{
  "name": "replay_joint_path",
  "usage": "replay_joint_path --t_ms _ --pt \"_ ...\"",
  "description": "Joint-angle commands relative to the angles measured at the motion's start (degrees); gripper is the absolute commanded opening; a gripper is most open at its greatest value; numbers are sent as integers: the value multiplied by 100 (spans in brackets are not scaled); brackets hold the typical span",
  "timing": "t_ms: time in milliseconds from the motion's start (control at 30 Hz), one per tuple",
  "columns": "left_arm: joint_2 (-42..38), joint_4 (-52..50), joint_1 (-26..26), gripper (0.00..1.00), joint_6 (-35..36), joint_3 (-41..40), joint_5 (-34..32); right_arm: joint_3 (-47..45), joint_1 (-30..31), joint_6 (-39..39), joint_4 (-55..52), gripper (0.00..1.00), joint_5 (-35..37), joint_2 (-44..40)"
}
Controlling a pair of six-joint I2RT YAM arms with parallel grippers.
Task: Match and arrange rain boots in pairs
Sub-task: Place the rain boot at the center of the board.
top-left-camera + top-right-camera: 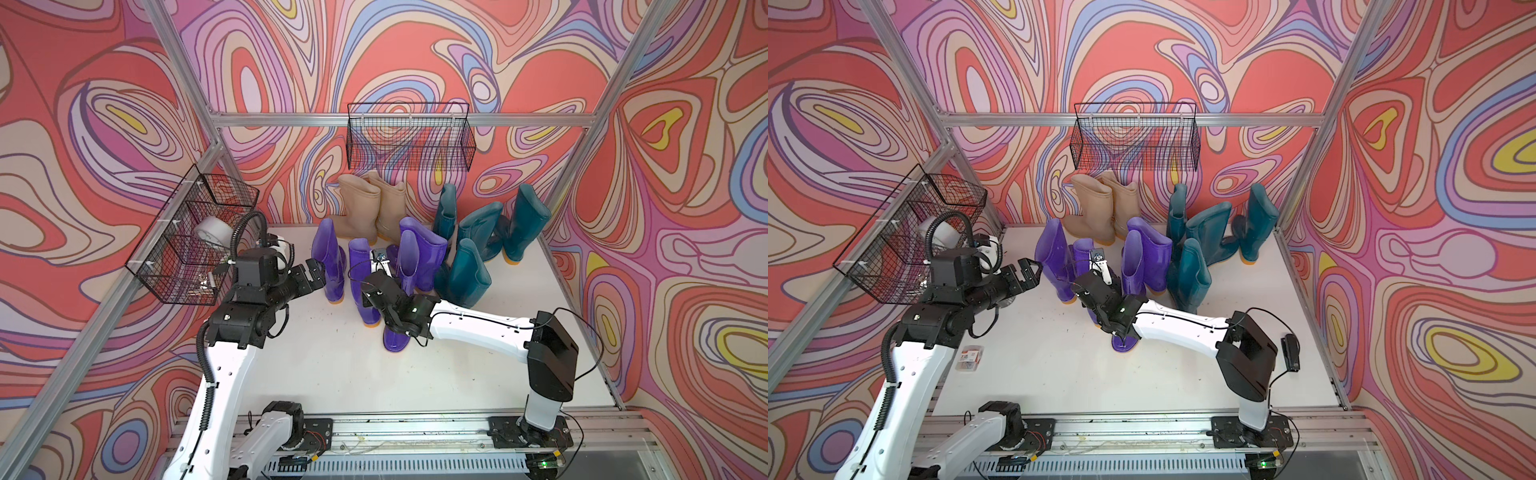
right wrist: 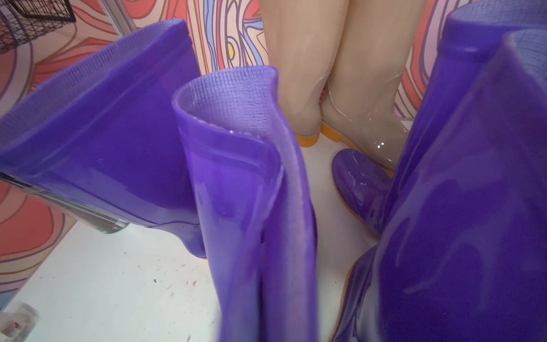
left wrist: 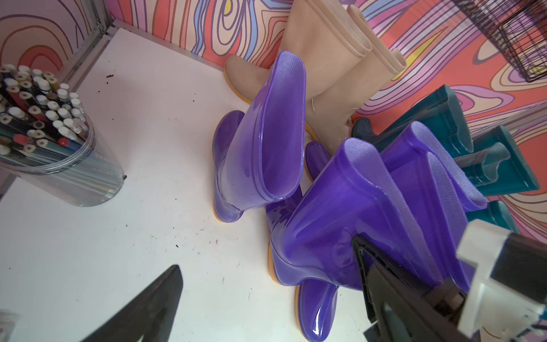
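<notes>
One purple boot (image 1: 332,249) beside left tool (image 1: 318,272).

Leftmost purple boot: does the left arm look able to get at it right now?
Probably yes: the open left gripper faces that purple boot, with only bare table between them.

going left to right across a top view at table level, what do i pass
side-wall wire basket → left end effector → leftmost purple boot → front teal boot → rightmost teal boot
</notes>
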Motion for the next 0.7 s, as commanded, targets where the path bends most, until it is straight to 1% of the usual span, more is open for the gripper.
replay_joint_path --t_ms 0,67,133,167,233,333,433,500,533,567,600,633,667 --pt "143 54 44 100 -144 -180 -208 -107 184 176 -102 54 37 -169" --pt "281 125 44 100 -212 -245 -307 43 243 111 -333 69 106 -240" --pt "474 235 32 100 -234 -231 -317 107 291 -60 -373 76 114 -282" --pt "574 316 19 100 -314 -219 -353 141 303 -168 -373 78 115 -469" --pt "763 525 -23 100 -340 -228 -300 329 329 -308 -571 81 105 -531" --pt "1078 605 -174 100 -248 -121 -418 415 365 -507 -737 85 187 -736" --pt "1403 779 -400 100 -163 -25 -593 397 365 -687 -868 86 265 -1016" --pt "1645 815 -464 100 -173 105 -747 316 360 -801 -891 86 346 -1222" --pt "1776 829 -474 98 -227 163 -885 233 358 -851 -872 86 374 -1345" --pt "1877 867 -473 95 -263 193 -1019 143 366 -919 -838 86 409 -1482" --pt "1946 940 -474 89 -257 202 -1105 67 357 -955 -821 86 449 -1599" --pt "2015 1004 -468 80 -260 209 -1231 -17 356 -998 -826 86 493 -1724" --pt "2068 1091 -471 69 -228 204 -1297 -118 356 -1045 -813 87 551 -1854"
